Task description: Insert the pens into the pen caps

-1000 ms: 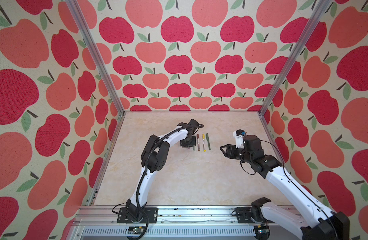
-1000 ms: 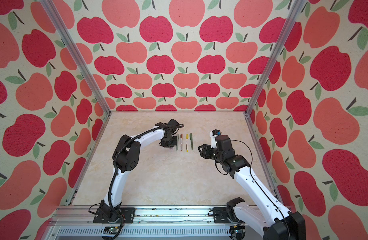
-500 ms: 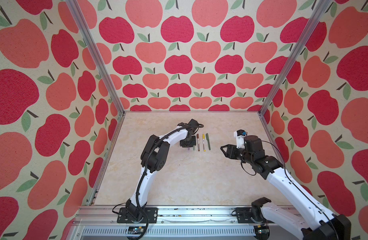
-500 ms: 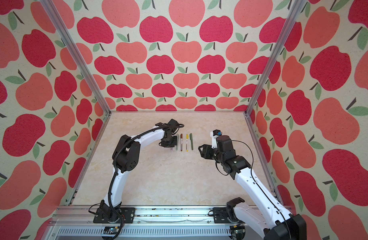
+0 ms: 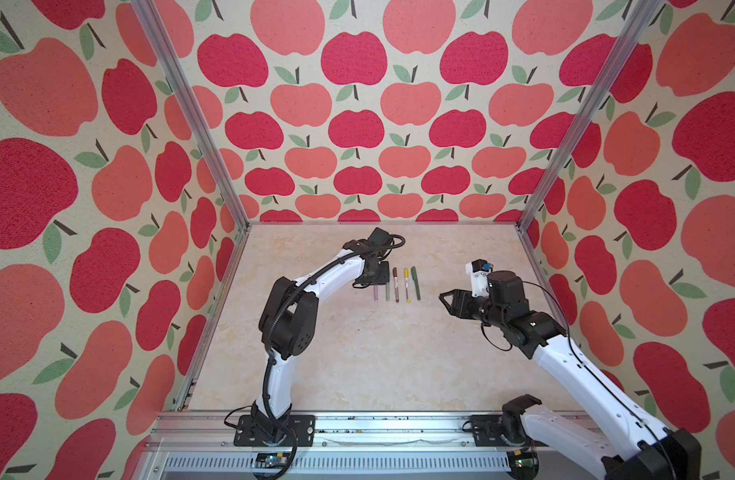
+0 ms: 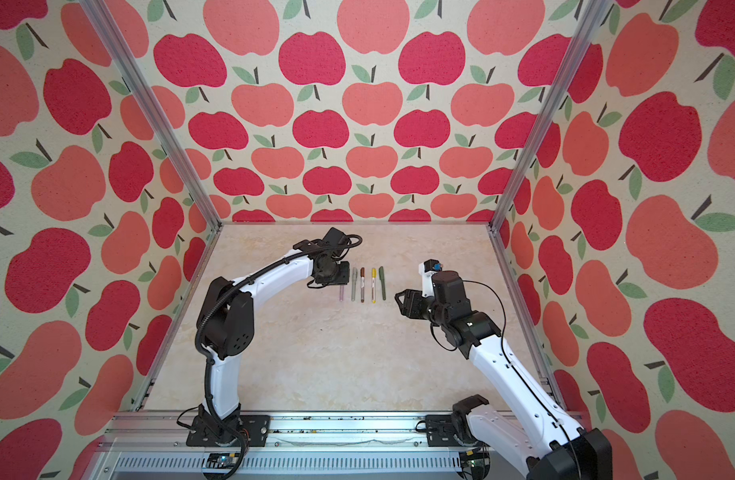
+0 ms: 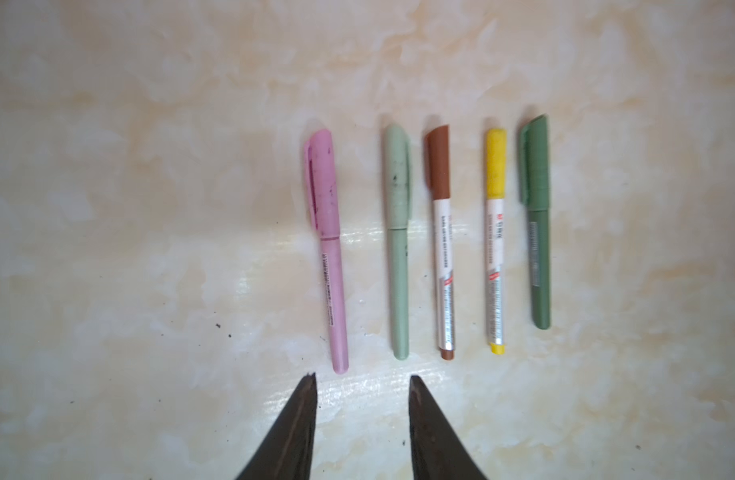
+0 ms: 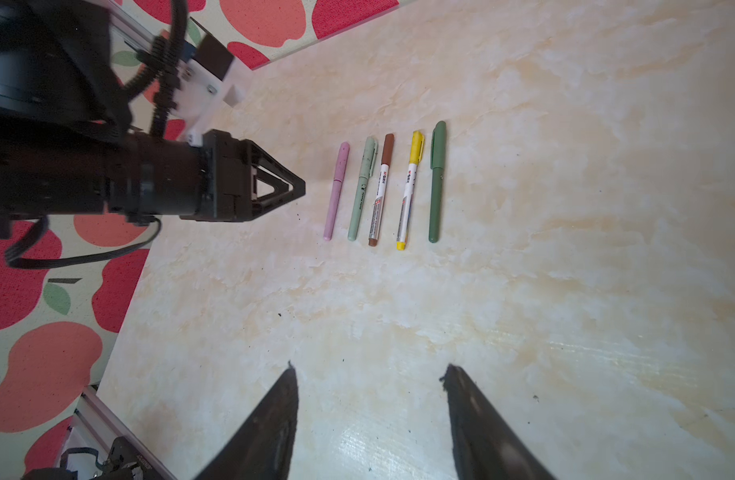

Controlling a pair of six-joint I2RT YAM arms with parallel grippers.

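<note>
The marbled table [image 5: 357, 365] carries everything. In a top view the right gripper [image 8: 369, 368] hangs at 3 o'clock of the pens [image 5: 396, 286], its jaws parted and empty. The left gripper [image 7: 362, 377] is at 10 o'clock of that row, jaws apart with nothing between them, held well above the tabletop. The five pens lie parallel toward 12 o'clock of the table's centre. From 9 to 3 o'clock they are the pink pen [image 7: 328, 266], pale green pen [image 7: 399, 270], brown-capped pen [image 7: 444, 266], yellow-capped pen [image 7: 495, 266] and dark green pen [image 7: 539, 257]. The pen caps [image 7: 437, 162] are all on, pointing to 12 o'clock.
</note>
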